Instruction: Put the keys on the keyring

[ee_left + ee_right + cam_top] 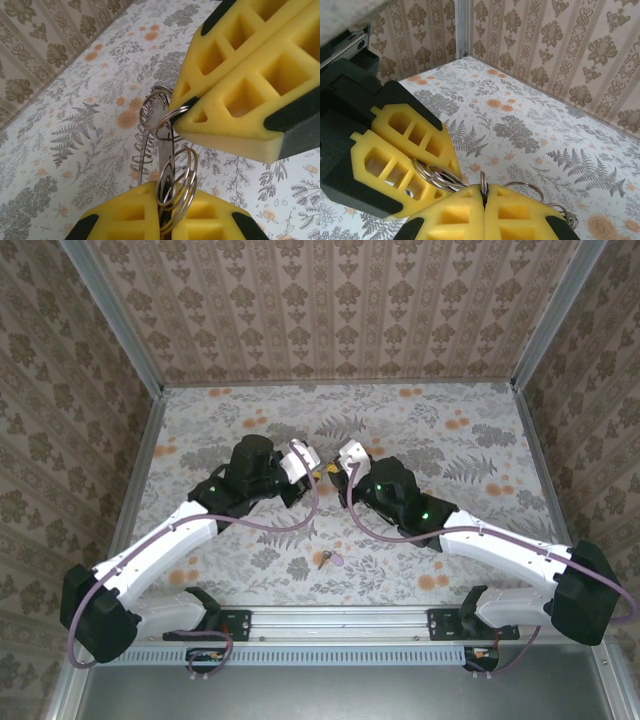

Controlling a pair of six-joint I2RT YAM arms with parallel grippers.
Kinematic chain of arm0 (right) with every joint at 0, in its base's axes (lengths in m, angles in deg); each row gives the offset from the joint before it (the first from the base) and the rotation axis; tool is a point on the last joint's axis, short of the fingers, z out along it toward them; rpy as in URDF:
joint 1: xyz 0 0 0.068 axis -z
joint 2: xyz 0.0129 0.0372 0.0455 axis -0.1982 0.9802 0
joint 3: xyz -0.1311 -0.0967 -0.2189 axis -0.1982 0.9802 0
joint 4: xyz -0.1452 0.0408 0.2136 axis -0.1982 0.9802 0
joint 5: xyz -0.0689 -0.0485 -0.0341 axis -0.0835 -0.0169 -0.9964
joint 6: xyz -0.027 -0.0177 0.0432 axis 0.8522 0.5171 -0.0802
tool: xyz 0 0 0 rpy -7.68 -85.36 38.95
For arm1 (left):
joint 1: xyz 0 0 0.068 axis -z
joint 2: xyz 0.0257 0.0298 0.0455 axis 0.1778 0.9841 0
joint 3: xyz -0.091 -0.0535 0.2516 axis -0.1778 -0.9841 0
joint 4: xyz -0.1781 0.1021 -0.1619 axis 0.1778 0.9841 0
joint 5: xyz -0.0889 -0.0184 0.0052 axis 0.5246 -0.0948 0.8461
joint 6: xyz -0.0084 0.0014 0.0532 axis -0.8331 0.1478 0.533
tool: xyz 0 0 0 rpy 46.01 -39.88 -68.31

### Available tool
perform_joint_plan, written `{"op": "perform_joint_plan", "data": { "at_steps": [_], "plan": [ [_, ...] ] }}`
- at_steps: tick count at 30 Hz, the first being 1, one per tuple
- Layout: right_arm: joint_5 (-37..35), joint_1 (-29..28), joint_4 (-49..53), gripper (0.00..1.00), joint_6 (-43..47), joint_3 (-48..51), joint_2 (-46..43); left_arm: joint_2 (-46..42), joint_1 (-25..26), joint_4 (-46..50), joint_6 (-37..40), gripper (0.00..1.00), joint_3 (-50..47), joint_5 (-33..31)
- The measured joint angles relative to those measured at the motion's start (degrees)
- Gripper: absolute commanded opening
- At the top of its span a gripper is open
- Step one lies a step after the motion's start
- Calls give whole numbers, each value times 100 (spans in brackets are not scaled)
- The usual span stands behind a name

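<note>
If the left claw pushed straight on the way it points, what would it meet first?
Probably the right claw, whose yellow tips sit just ahead of the left claw, past the keyring both pinch; exact depth is unclear.

Keys (329, 559): tiny purple-and-tan cluster lying flat on the table (450, 440), near its front edge; keyring (169, 160): silvery wire loops, raised above the table, pinched between left gripper (166, 215) and right gripper (483, 197), well apart from the keys.

A flat table top covered in pale cloth printed with grey ferns and orange flowers (480, 430) lies enclosed by upright walls of beige-brown damask wallpaper (330, 300), with grey metal posts (113, 310) at the back corners
</note>
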Motion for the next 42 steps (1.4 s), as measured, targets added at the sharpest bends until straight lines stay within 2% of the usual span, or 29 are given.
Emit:
{"op": "perform_joint_plan", "data": {
  "at_steps": [9,16,20,25,31,33,37,40,42],
  "plan": [
    [107,0,1563,0,162,-907,170,-11,245,42,31,0,0,-251],
    [116,0,2098,0,-9,-1272,505,35,409,258,48,0,-2,-699],
    [216,17,1204,0,-295,-603,240,24,413,140,-92,0,-98,-645],
    [420,116,-732,0,-741,750,-197,-44,350,-363,-603,0,-490,-162],
    [525,203,-2430,0,-881,1429,-201,-74,293,-933,-1211,0,-643,76],
    [522,219,-2920,0,-857,1563,-197,-103,289,-1104,-1381,10,-643,118],
    [688,234,-3606,0,-632,1676,-127,-267,308,-1307,-1644,43,-654,337],
    [1016,306,-3893,0,-461,1683,-103,-553,260,-1300,-1683,59,-721,492],
    [1292,422,-4002,0,-398,1683,-101,-780,214,-1274,-1644,63,-726,688]
  ]
}}
